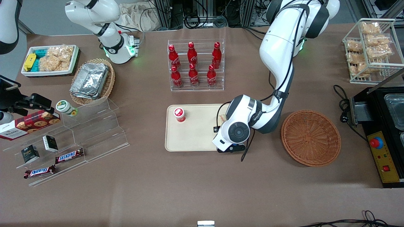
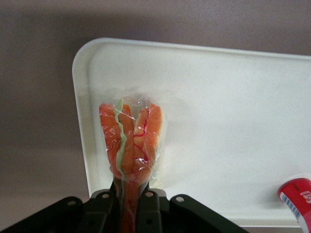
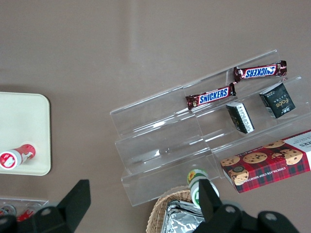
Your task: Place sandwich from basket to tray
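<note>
Two fingers (image 2: 146, 206) pinch the clear-wrapped, orange-filled sandwich (image 2: 132, 141) above the tray (image 2: 233, 121).

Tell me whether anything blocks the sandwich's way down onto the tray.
Nothing visible does. The gripper holds the sandwich over bare tray surface. The only thing on the tray, a red-capped cup, stands apart toward the parked arm's end.

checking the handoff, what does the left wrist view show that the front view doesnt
Only the left wrist view shows the pincer shut on the wrapped sandwich, held over one end of the tray. Only the front view shows the emptied basket beside the tray, toward the working arm's end, and the cola bottles. Both show the tray and the red-capped cup on it.
</note>
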